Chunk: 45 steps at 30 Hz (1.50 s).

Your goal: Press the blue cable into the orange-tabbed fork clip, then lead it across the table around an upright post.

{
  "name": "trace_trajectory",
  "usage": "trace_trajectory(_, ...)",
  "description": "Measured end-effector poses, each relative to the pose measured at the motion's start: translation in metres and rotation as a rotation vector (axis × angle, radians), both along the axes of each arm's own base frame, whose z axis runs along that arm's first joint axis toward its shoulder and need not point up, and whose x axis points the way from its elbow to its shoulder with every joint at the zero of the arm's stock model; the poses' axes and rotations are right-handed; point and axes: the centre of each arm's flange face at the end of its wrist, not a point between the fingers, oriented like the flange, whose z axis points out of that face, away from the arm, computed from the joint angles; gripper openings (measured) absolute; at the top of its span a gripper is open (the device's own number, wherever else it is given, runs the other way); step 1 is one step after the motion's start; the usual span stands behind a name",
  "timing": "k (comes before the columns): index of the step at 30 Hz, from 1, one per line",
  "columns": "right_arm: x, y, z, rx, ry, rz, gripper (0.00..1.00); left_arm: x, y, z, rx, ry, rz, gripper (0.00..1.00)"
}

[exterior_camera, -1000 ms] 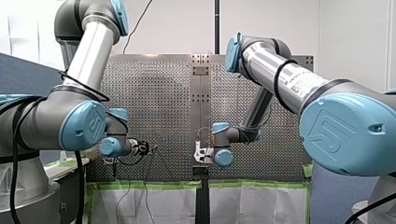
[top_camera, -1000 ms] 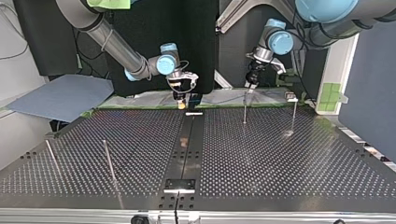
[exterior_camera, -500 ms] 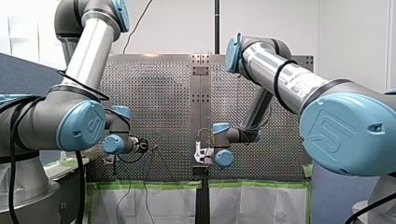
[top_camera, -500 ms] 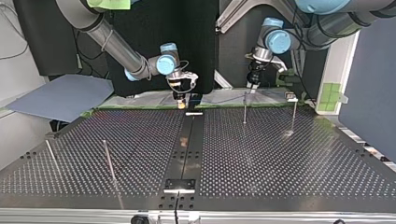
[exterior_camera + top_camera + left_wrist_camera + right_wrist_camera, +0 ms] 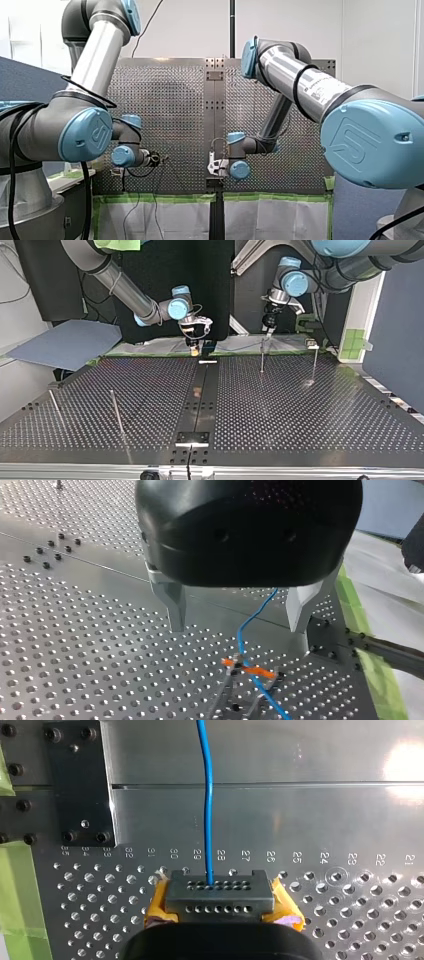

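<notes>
Tension is our worry: with our left jaws wide open and empty just above the clip (image 5: 248, 670), where the cable (image 5: 239, 637) lies between orange tabs, our right jaws, clamped on its grey end block (image 5: 219, 892), could tug it free.

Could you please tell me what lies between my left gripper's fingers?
The left wrist view shows only the blue cable there, leading into the orange-tabbed clip ahead.
</notes>
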Motion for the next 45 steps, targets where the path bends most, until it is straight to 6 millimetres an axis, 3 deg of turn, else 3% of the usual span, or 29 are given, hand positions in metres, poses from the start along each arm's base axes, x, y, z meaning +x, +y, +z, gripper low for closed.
trace_trajectory(26, 0.000, 0.001, -0.007, 0.005, 0.003, 0.005, 0.00, -0.006, -0.007, -0.005, 0.019, 0.021, -0.008, 1.00)
trace_trajectory(45, 0.001, 0.003, -0.007, 0.007, 0.004, 0.010, 0.00, -0.017, -0.001, -0.011, 0.151, 0.078, 0.070, 1.00)
